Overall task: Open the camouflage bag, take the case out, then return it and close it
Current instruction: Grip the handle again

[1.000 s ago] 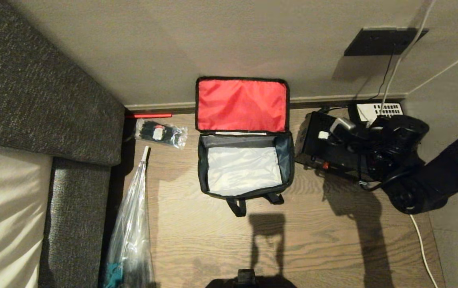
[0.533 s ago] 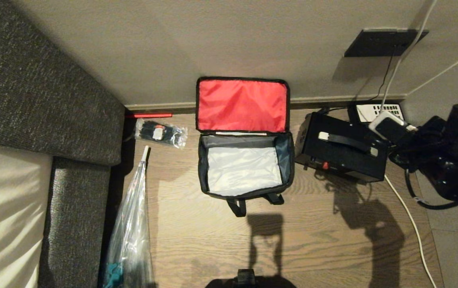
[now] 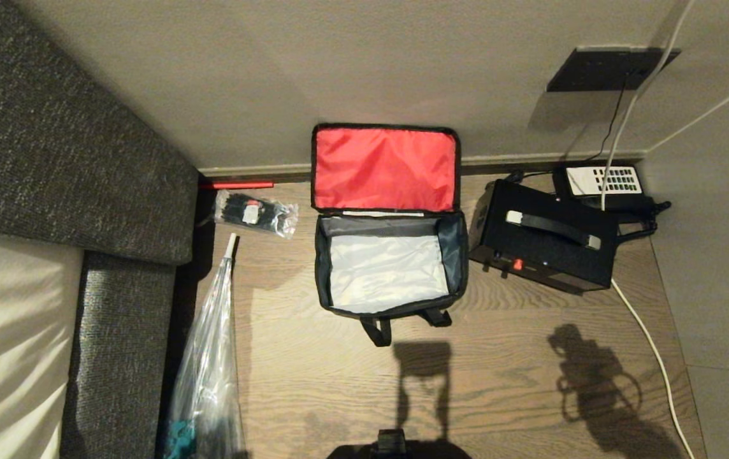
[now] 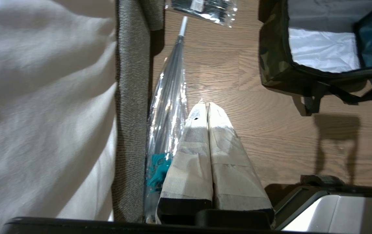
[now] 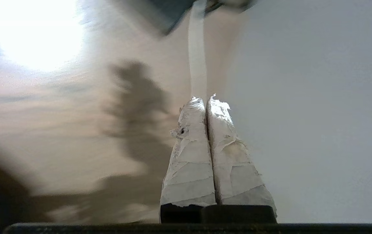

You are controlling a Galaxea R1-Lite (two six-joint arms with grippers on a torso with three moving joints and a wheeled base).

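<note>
The camouflage bag (image 3: 390, 261) stands open on the wooden floor (image 3: 498, 370) against the back wall's skirting, its red-lined lid (image 3: 383, 167) leaning upright on the wall and its grey interior showing only a pale liner. The case (image 3: 543, 239) sits out on the floor just beside the bag's right side, handle up and red latch facing the near side, with a black telephone (image 3: 600, 182) with white keypad just behind it by the wall. A white cable (image 3: 648, 344) runs past the case's right end. The right gripper (image 5: 205, 99) has its taped jaws clenched on nothing, over the floor's right edge. The left gripper (image 4: 204, 104), jaws clenched and empty too, hangs by a clear folded umbrella (image 3: 208, 376) lying along the sofa (image 3: 71, 146).
</note>
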